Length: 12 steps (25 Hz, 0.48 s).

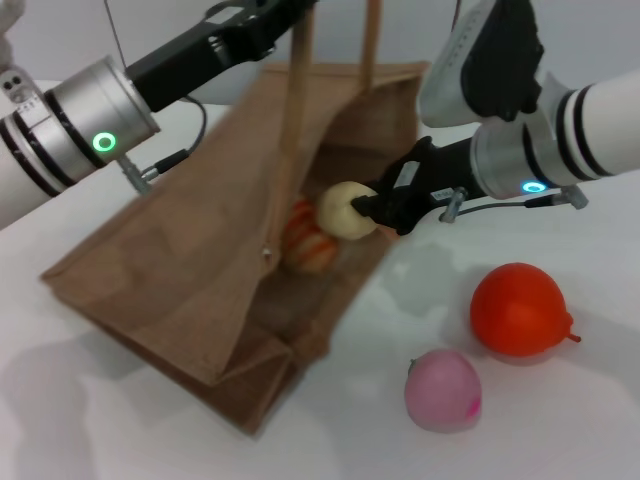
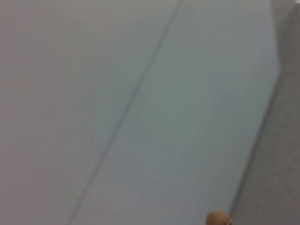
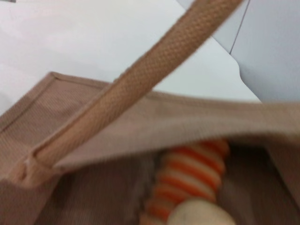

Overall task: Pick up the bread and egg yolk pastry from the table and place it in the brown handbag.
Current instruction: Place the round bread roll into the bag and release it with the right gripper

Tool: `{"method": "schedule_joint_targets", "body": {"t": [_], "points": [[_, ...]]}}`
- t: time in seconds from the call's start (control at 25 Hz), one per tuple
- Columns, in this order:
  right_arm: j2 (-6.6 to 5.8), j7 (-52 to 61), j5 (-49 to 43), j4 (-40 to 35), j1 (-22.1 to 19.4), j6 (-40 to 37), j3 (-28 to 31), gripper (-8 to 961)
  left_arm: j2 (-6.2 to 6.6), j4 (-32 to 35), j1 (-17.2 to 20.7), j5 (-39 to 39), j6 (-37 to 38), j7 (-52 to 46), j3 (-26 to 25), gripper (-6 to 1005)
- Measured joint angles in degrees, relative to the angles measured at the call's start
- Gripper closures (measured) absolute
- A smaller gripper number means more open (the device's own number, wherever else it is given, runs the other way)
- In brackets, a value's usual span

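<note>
The brown handbag [image 1: 190, 270] lies tilted on the white table, its mouth facing my right arm. My left gripper [image 1: 285, 15] is at the top edge of the head view, shut on one taut handle [image 1: 297, 110] and holding it up. The striped orange and cream bread [image 1: 308, 242] lies inside the bag; it also shows in the right wrist view [image 3: 190, 180]. My right gripper [image 1: 362, 208] is shut on the pale round egg yolk pastry [image 1: 338, 212] and holds it at the bag's mouth, just above the bread. The pastry [image 3: 201, 213] shows below a handle [image 3: 140, 79] in the right wrist view.
A smooth orange-red round balloon [image 1: 520, 308] and a pink ball [image 1: 443, 390] sit on the table to the right of the bag's mouth, under my right arm. The left wrist view shows a pale wall and a small tan round thing at the bottom edge.
</note>
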Motion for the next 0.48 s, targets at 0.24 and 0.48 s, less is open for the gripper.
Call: {"method": "schedule_joint_targets", "body": {"t": [0.24,0.48], "points": [[0.09,0.6,0.1,1.3,0.4,4.8,-3.6,785,0.00,0.0,-0.7,-0.1,-4.1,-1.0,0.9,865],[0.38,0.6,0.3,4.8,1.1,12.4,-9.1,790,0.29,0.4,0.7,-1.4,-8.5,-2.3,0.2,865]]}}
